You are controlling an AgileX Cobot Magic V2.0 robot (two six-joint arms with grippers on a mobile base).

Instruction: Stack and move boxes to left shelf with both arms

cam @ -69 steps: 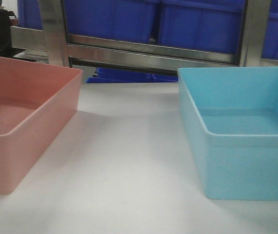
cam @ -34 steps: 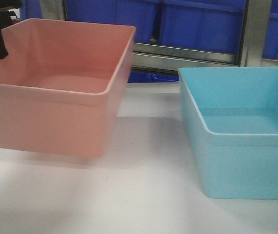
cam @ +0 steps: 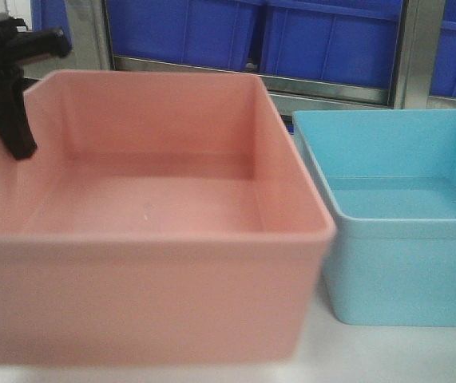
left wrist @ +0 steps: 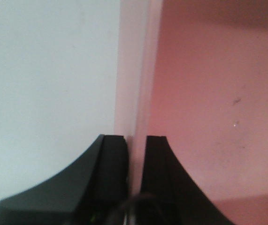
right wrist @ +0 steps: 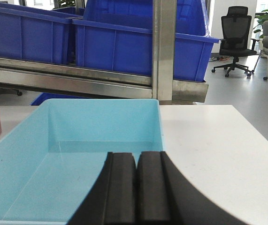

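Left wrist view: left hand (left wrist: 136,140) clamps the pink box (left wrist: 209,93) by its wall. Front-facing view places that box, apparently raised, just left of the blue box (cam: 403,263) on the tabletop (cam: 419,351). Right hand (right wrist: 137,157) clenched, empty. Stacking and shelving outstanding.

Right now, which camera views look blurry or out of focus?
Front view: the pink tub is smeared along its near rim, while the blue tub is crisp. Left wrist view: soft all over, the left tool and tub wall too close to the lens. Right wrist view: sharp on the bins, the right tool slightly soft.
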